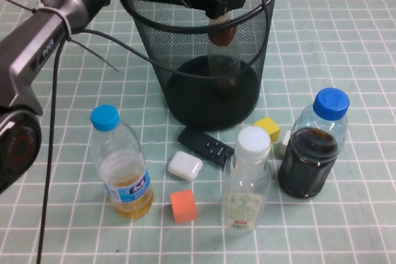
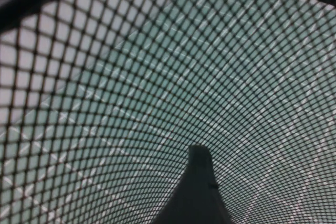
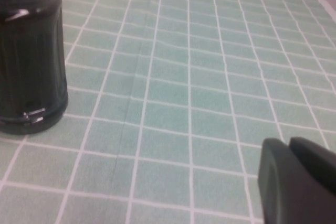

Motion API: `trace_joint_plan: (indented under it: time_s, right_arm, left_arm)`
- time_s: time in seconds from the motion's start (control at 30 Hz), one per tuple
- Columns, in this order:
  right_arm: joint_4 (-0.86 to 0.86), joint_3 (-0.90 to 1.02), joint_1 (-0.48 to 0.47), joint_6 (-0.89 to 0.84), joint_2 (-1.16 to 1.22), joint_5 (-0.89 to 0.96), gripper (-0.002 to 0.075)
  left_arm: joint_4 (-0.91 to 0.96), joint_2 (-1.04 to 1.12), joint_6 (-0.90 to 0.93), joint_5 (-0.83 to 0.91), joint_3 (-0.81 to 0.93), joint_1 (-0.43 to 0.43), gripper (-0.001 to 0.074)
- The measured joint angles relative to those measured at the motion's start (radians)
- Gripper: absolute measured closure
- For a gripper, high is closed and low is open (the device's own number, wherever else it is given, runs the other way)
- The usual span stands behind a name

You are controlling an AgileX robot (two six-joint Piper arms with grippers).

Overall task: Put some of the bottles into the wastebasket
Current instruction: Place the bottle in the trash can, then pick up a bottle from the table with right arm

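The black wire-mesh wastebasket stands at the back centre. My left gripper reaches over its rim and is open; one finger shows against the mesh with nothing between the jaws. The small beige-capped bottle of brown liquid is inside the basket just below the gripper, apart from it. The taller white-capped bottle stands upright at the front. My right gripper is shut and empty well above the tablecloth, out of the high view.
A blue-capped bottle of yellow liquid stands front left. A blue-capped bottle of dark liquid stands right, also in the right wrist view. A black remote, white case, orange cube and yellow cube lie between.
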Motion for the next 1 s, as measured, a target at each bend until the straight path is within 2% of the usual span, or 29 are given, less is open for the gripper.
trace_joint_plan:
  time_s: [0.13,0.27,0.33,0.4,0.47,0.57,0.63,0.8,0.9,1.0]
  right_arm:
    - [0.071,0.000,0.000,0.014,0.000,-0.079,0.0733]
    - [0.359,-0.002,0.000,0.134,0.000,-0.237,0.0733]
    - [0.482,-0.002,0.000,0.136,0.000,-0.317,0.0733]
    - [0.537,-0.002,0.000,0.141,0.000,-0.404,0.0733]
    - [0.595,-0.026,0.000,0.153,0.000,-0.396,0.0733]
    - [0.623,-0.140,0.000,0.143,0.027,-0.187,0.0731]
    - [0.589,-0.253,0.000,0.130,0.091,0.008,0.0730]
    - [0.379,-0.593,0.000,0.116,0.344,0.525,0.0730]
    - [0.348,-0.727,0.000,0.013,0.483,0.653,0.0730]
    - [0.390,-0.828,0.000,-0.071,0.621,0.698,0.0730]
  left_arm:
    - [-0.002,-0.019,-0.006,0.000,0.000,0.000,0.0230]
    - [-0.004,-0.066,-0.008,0.016,-0.001,-0.006,0.0268]
    - [-0.004,-0.091,-0.017,0.034,-0.015,-0.011,0.0287]
    - [-0.002,-0.121,-0.063,0.057,-0.041,-0.015,0.0326]
    - [0.018,-0.160,-0.129,0.083,-0.074,-0.015,0.0414]
    - [0.098,-0.233,-0.205,0.143,-0.110,-0.016,0.0614]
    - [0.164,-0.279,-0.255,0.190,-0.120,-0.017,0.0681]
    - [0.393,-0.395,-0.392,0.365,-0.121,-0.020,0.0731]
    - [0.511,-0.480,-0.445,0.455,-0.106,-0.020,0.0736]
    - [0.568,-0.585,-0.465,0.476,-0.045,-0.020,0.0736]
